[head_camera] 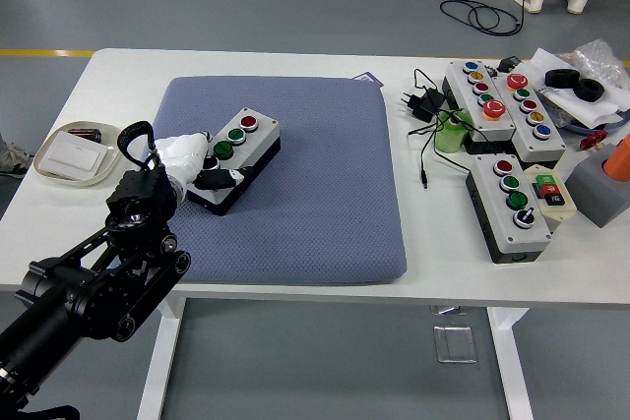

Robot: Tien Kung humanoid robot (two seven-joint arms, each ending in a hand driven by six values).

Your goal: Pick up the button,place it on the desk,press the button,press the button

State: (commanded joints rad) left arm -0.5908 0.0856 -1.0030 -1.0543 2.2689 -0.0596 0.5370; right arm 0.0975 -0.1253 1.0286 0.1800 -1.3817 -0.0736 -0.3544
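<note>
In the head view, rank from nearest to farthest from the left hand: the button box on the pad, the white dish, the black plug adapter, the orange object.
1. Button box, touching the left hand.
2. White dish, left edge.
3. Black plug adapter, beyond the pad's right side.
4. Orange object, far right.

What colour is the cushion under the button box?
Blue-grey cushion, finely dotted; seen in the head view.

The left arm [84, 287] is matte black, built of chunky jointed segments with round pivot housings and small screws. A black cable loop [135, 138] arches above the wrist. The left hand [192, 164] is wrapped in white, with a black fingertip [215, 180] showing.
</note>
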